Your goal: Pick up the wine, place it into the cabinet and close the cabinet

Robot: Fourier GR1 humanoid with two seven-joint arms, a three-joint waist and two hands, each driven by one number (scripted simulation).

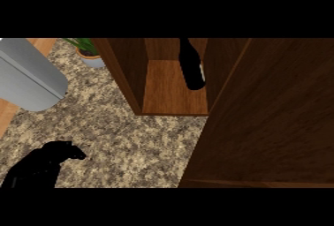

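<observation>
A speckled beige-and-brown granite counter (pixel 124 132) fills the lower left and centre of the frame, its surface mottled and grainy. Upper centre stands an open cabinet of dark brown wood (pixel 173 95), a box with smooth side walls and a lighter, warm-toned floor board showing faint grain. On that floor, toward the cabinet's right side, stands the dark, nearly black glass wine bottle (pixel 191 66); it is slim and cylindrical with a narrower neck, its long axis running almost straight up and down the frame, neck toward the top edge and rounded base toward the cabinet's front, with a pale patch on its right flank. The cabinet's broad wooden door (pixel 267 128) is swung open and covers the right side of the frame, a flat plank with streaky grain. At upper left lies a smooth grey rounded cylinder (pixel 29 77), and beside it a small pale pot holding a green leafy plant (pixel 88 50). At lower left the black left hand (pixel 49 161) sits over the counter, fingers curled in and holding nothing.
</observation>
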